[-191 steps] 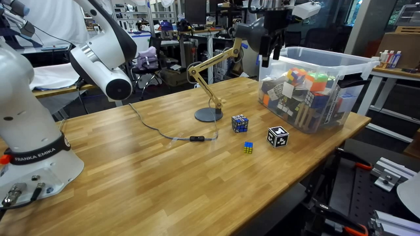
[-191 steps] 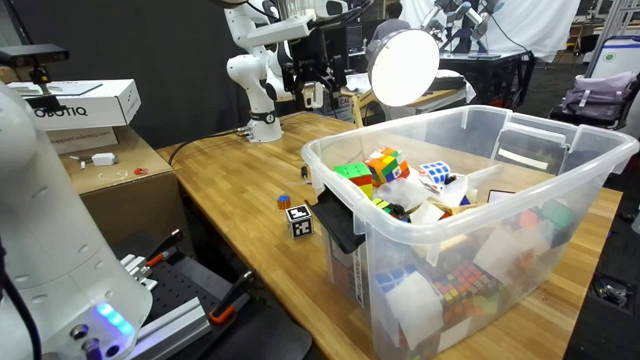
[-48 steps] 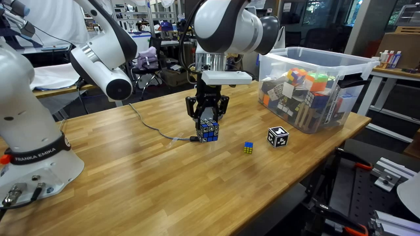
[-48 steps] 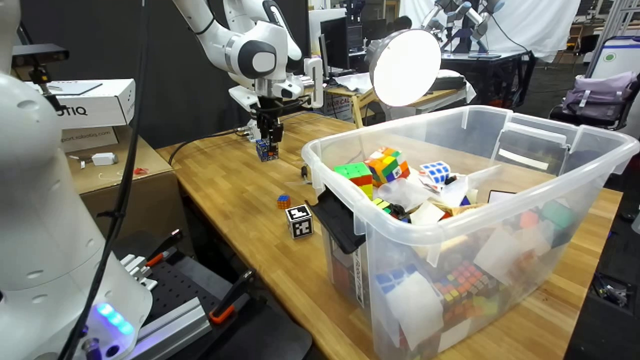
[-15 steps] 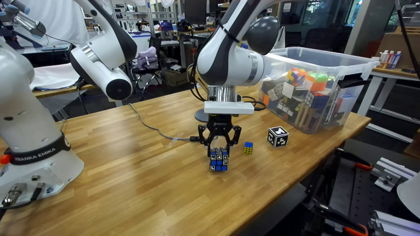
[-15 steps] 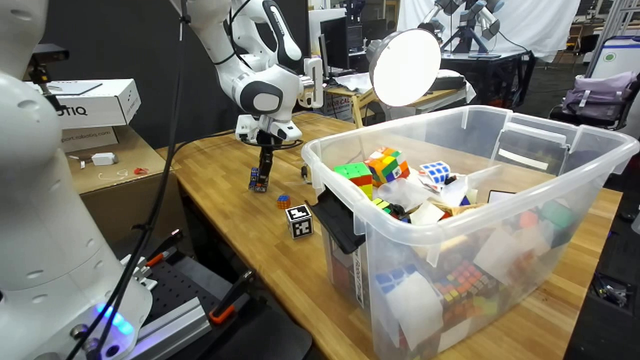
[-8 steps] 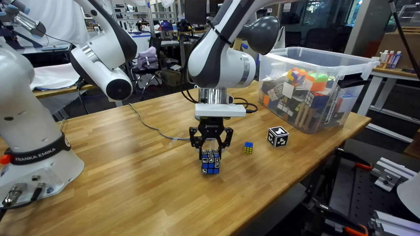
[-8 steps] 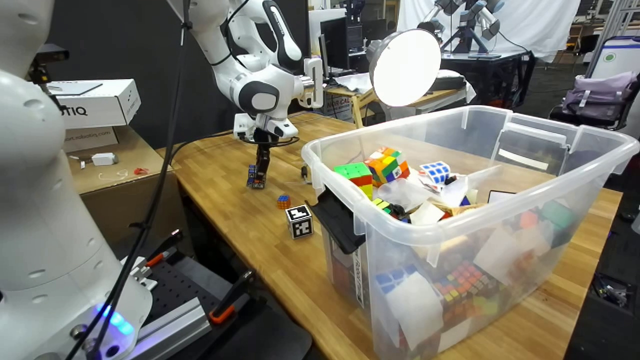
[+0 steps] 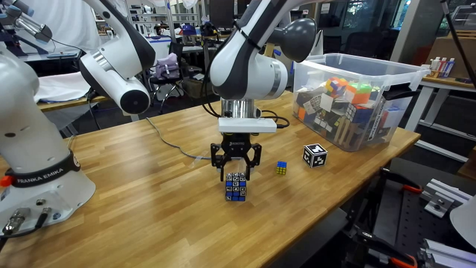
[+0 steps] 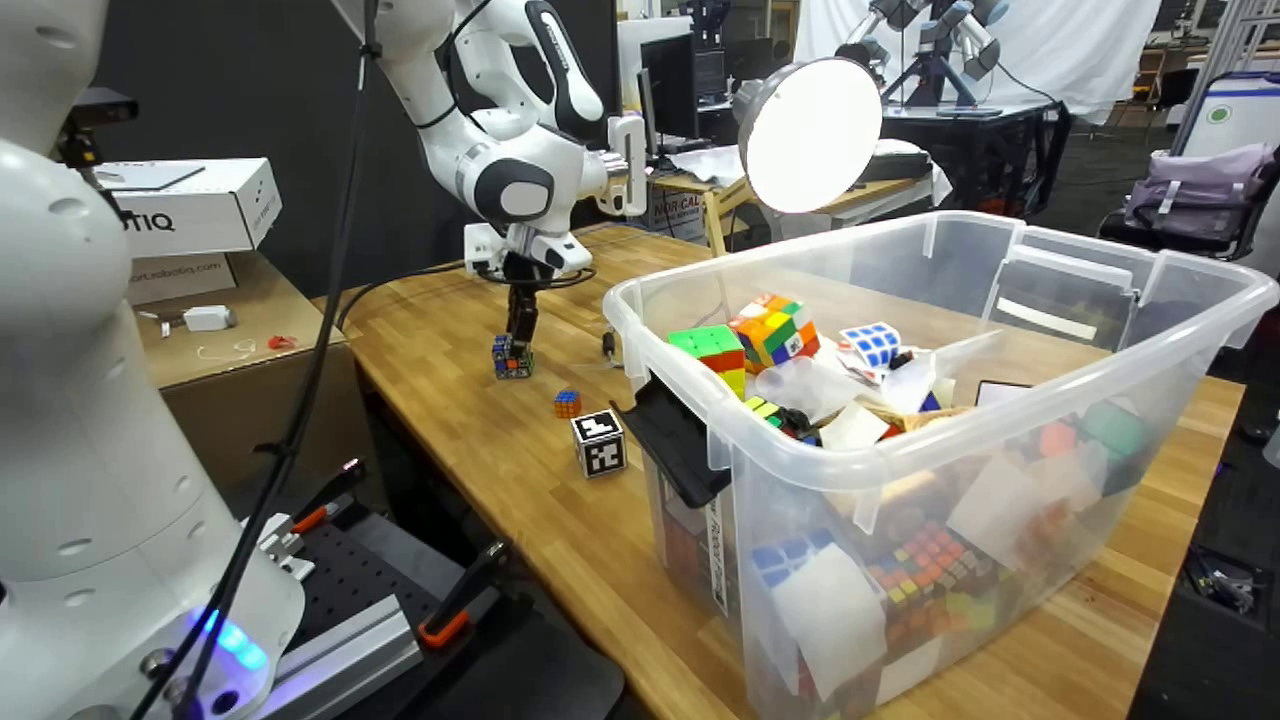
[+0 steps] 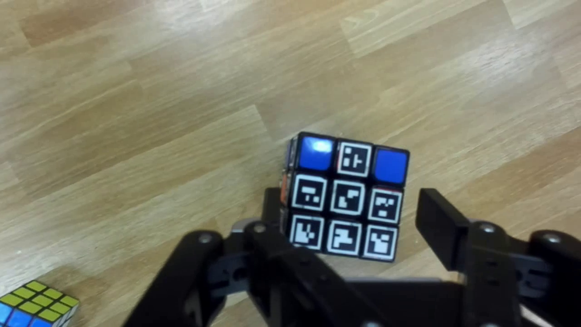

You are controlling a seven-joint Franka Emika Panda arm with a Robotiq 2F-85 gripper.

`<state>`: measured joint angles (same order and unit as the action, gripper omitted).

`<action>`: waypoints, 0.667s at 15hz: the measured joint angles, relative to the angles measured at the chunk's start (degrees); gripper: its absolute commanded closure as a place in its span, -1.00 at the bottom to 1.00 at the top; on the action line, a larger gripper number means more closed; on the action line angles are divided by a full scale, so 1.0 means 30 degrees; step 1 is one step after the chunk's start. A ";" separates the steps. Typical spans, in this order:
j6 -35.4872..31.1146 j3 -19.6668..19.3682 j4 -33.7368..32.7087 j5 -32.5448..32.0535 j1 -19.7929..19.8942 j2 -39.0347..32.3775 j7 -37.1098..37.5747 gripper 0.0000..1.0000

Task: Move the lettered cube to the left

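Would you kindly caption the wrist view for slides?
Lettered cube between open jaws, yellow-and-blue cube at lower left.

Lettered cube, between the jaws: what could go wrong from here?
The jaws stand open: the wrist view shows a gap on one side of the lettered cube, but the other jaw sits too close to tell whether it touches, so lifting might drag the cube. Swinging sideways might clip the tiny cube nearby.

In an exterior view, we find the lettered cube (image 9: 235,189) on the bench (image 9: 148,212) between the fingers (image 9: 222,174) of the hand (image 9: 235,178), the puzzle cube (image 9: 281,168) right, the marker cube (image 9: 315,155) farther right, and the bin (image 9: 403,79) behind all 3, more cubes (image 9: 336,86) inside.
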<state>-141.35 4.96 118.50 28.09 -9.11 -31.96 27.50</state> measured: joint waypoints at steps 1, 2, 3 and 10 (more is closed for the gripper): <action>-0.0004 0.0133 -0.0076 0.0000 -0.0002 0.0008 -0.0126 -1.00; -0.0005 0.0275 -0.0145 0.0001 -0.0001 0.0025 -0.0278 -1.00; -0.0009 0.0405 -0.0182 0.0009 0.0001 0.0061 -0.0486 -1.00; -0.0024 0.1020 0.1005 0.0358 0.0240 0.2264 -0.2438 -1.00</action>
<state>-141.42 8.02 121.51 29.16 -8.39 -25.17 20.18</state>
